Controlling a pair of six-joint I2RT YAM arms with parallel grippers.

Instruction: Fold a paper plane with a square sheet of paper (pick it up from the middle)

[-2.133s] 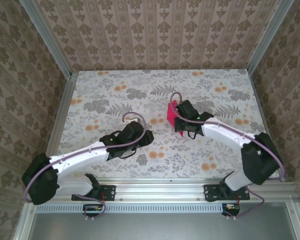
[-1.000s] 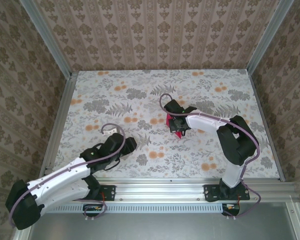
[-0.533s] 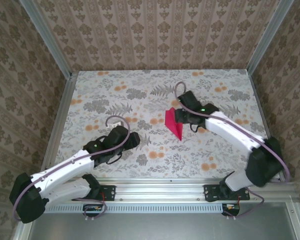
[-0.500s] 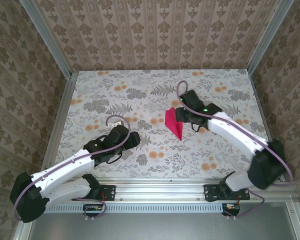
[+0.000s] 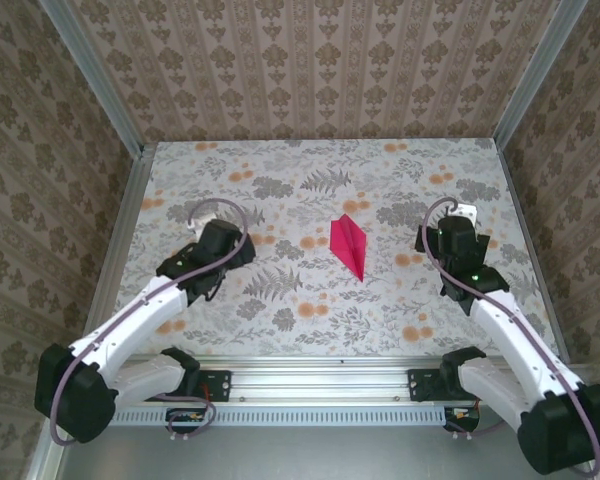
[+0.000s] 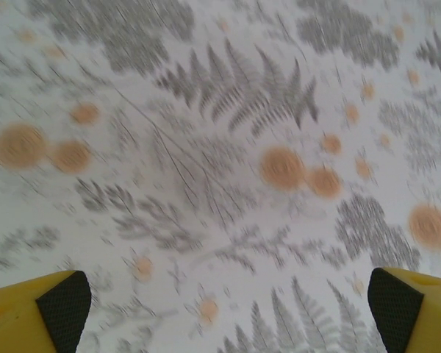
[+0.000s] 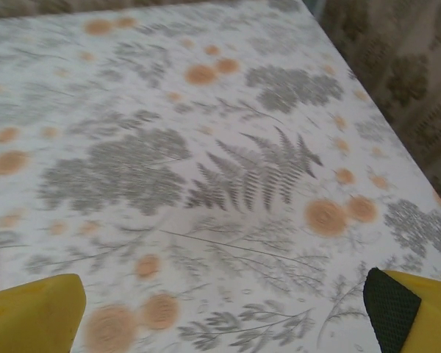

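1. Magenta-pink paper, folded into the paper plane [image 5: 348, 246], is lying flat on the table [image 5: 280, 180] near its middle. It is showing as a narrow dart with a centre crease, and its longer taper is pointing toward the near edge.
2. The plane is sitting between the two arms and well apart from both.
3. The left arm [image 5: 140, 310] is reaching in from the near left corner and is holding the left jaws over the floral table, to the left of the plane.
4. In the left wrist view the yellow fingers [image 6: 62, 305] with black pads are standing wide apart at the lower corners. Only blurred fern and orange flower print is showing between them, so the left jaws are open and gripping nothing.
5. The right arm [image 5: 505, 320] is reaching in from the near right corner, with the right jaws over the table to the right of the plane.
6. In the right wrist view the fingers [image 7: 389, 309] are likewise standing spread at the lower corners over bare tabletop, so the right jaws are open and gripping nothing.
7. Patterned wallpaper [image 7: 397, 59] is bordering the table's edge at the right of that view.
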